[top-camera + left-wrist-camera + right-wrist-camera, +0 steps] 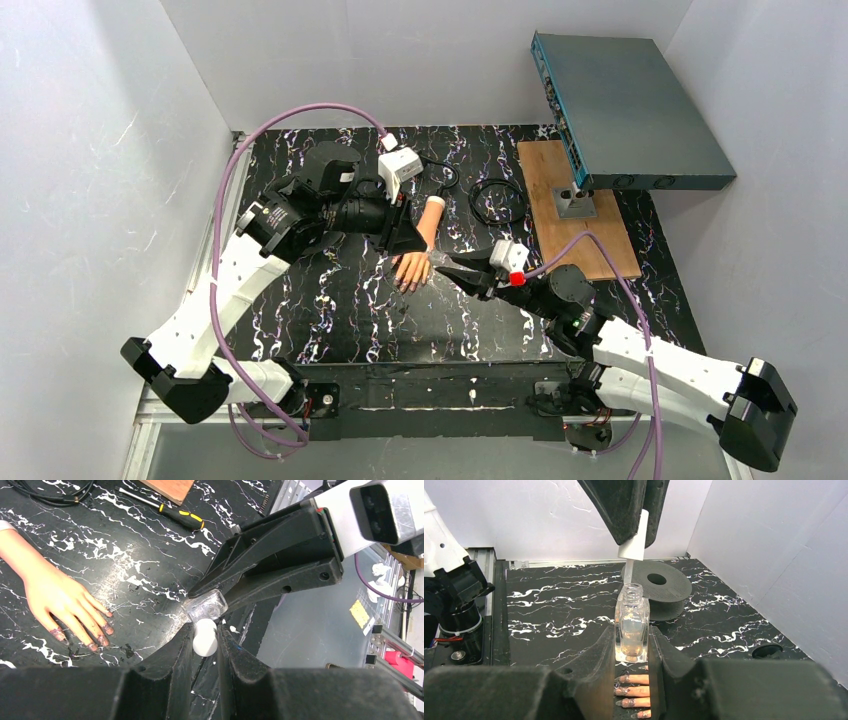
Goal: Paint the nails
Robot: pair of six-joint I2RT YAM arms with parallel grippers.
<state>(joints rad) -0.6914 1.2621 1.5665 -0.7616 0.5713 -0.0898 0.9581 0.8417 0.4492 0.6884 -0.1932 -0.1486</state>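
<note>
Over the black marbled bench, the left hand pinches a white brush cap above the clear bottle clamped in the right hand. The nails look patchy purple.

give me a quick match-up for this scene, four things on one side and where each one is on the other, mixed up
Things:
1. glass bottle
2. white brush cap
3. mannequin hand
4. screwdriver

Places:
a. lying near the wooden board
b. between the fingers of the left gripper
c. palm down on the table
d. between the fingers of the right gripper

Pairs: 1-d, 2-b, 3-c, 4-a
</note>
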